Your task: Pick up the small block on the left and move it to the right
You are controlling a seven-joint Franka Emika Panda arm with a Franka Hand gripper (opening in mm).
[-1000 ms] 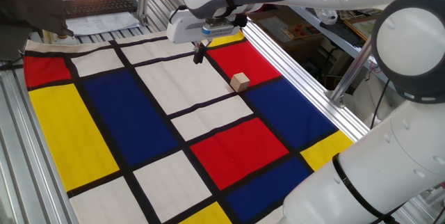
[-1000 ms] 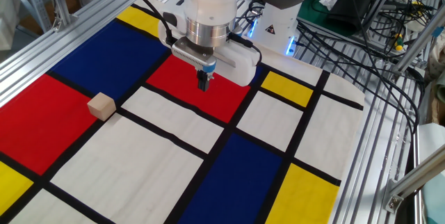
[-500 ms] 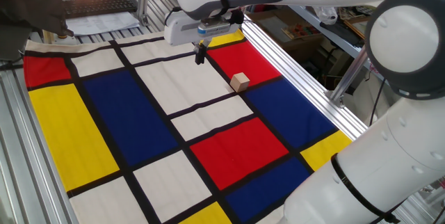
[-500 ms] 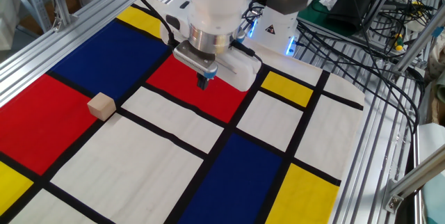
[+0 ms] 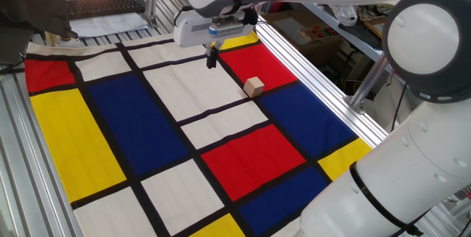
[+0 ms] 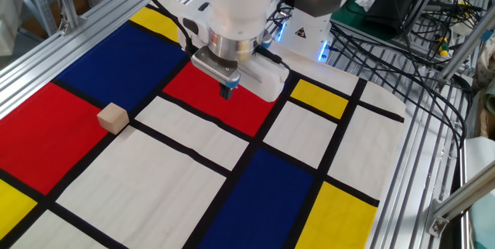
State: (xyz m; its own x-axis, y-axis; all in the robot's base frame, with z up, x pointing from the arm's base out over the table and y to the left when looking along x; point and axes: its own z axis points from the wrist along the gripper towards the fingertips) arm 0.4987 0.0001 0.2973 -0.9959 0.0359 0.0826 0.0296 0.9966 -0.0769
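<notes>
Presently catalogued: 1 small block (image 5: pixel 254 86), a plain light-tan wooden cube, lying flat on a red panel of the patterned cloth (image 6: pixel 193 172) that covers the bench, right at the black line bordering a white panel; in the other fixed view it shows at (image 6: pixel 113 117). Likely handling: light, rigid, dry-surfaced, not fragile, unlikely to deform under a squeeze; flat parallel faces offer a sound hold, so the best purchase is across 2 opposite vertical sides at about mid-height, jaws squared to the faces to stop it twisting

1 gripper (image 5: pixel 211 57), also at (image 6: pixel 229 91), hangs above the cloth, well apart from the block and holding nothing; the jaws look pressed together or nearly so, with no gap visible between the dark fingertips

Count: 1 block, 1 arm, 1 gripper, 1 cloth. No other loose items lie on the cloth. The block is not yet picked up; the whole move is judged outstanding
</notes>
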